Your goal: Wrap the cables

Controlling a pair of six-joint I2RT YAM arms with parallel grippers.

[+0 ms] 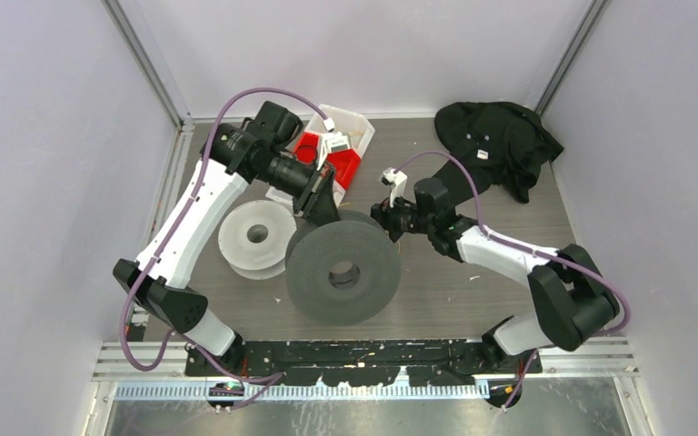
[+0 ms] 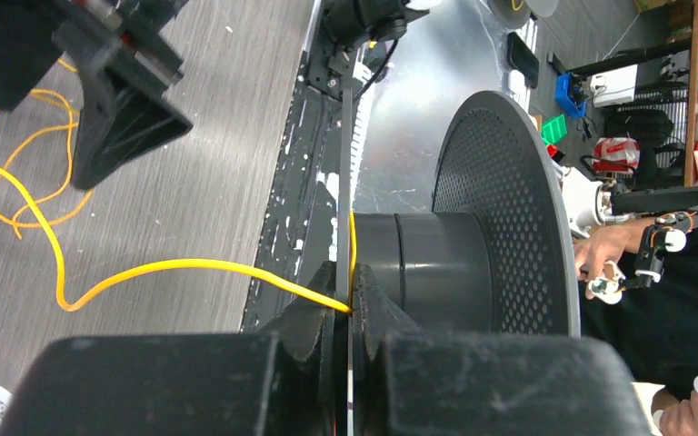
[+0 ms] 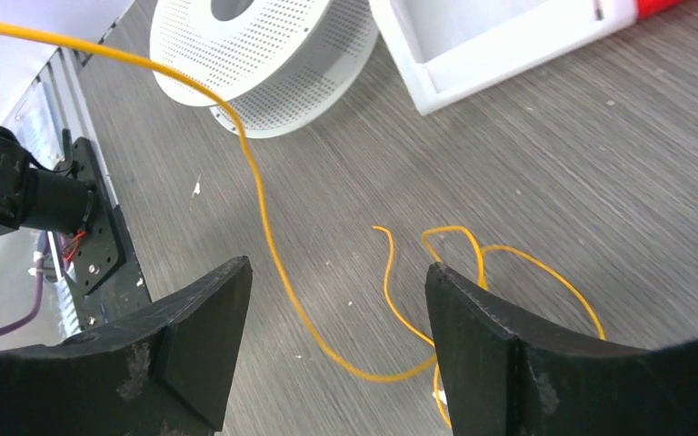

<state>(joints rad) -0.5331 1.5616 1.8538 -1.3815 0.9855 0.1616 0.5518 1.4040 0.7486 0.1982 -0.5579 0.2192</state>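
Left tool [image 2: 345, 304]: fingers pressed together, pinching the thin yellow-orange cord [image 2: 173, 265] at their tips. The pinch sits right on the flange rim of the dark grey perforated plastic spool [image 2: 500, 209], and a short run of cord climbs the flange's inner side just above it. In the top view this tool is at the spool's far edge.

From the pinch the cord leads away from the spool, sags once, then ends in loose loops on the grey wood-grain table [image 3: 600, 163].

Right tool [image 3: 336, 272]: fingers spread wide, holding nothing, poised over those loops. One strand passes between the fingers; the curls lie nearer the right-hand one. Contact with the table: cannot tell.

White perforated round spool [image 3: 254, 54] lies flat, left of the dark one. The cord crosses in front of it in the right wrist view; touching or not, unclear.

Judgement: one end is anchored at the rim and all the slack lies to the right of it. The strand's long axis runs roughly left to right, from one tool toward the other. The right arm is clearly nearer the slack, so gathering it and feeding it round the hub looks like its job.
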